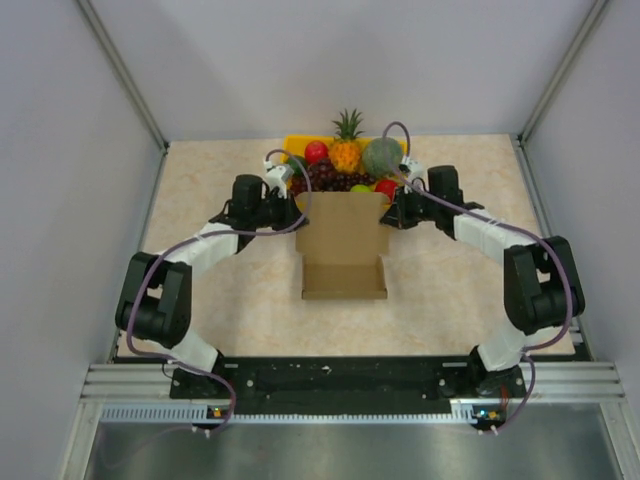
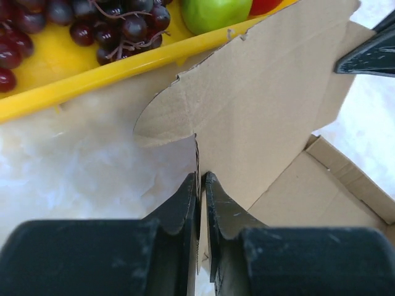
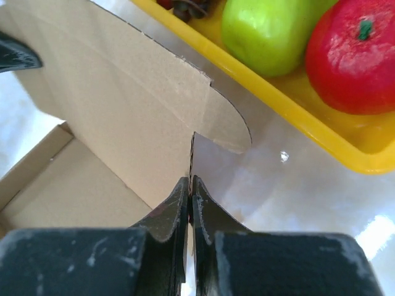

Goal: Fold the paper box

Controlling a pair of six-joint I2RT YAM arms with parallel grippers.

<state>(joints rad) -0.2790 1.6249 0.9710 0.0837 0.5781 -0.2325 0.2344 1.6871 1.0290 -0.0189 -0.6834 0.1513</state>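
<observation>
The paper box (image 1: 343, 240) is brown cardboard in the middle of the table. Its near part forms a shallow tray with low walls, and its back panel (image 2: 271, 105) stands raised. My left gripper (image 1: 297, 212) is shut on the left side edge of that panel, the thin card pinched between its black fingers (image 2: 185, 203). My right gripper (image 1: 386, 212) is shut on the right side edge in the same way (image 3: 190, 182). A rounded tab (image 3: 225, 126) sticks out of the panel just beyond the right gripper's fingertips.
A yellow fruit tray (image 1: 296, 141) stands right behind the box, holding a pineapple (image 1: 346, 148), grapes (image 2: 123, 28), a green apple (image 3: 265, 31) and a red fruit (image 3: 352, 55). Its rim (image 2: 92, 77) lies close to both grippers. Grey walls enclose the table.
</observation>
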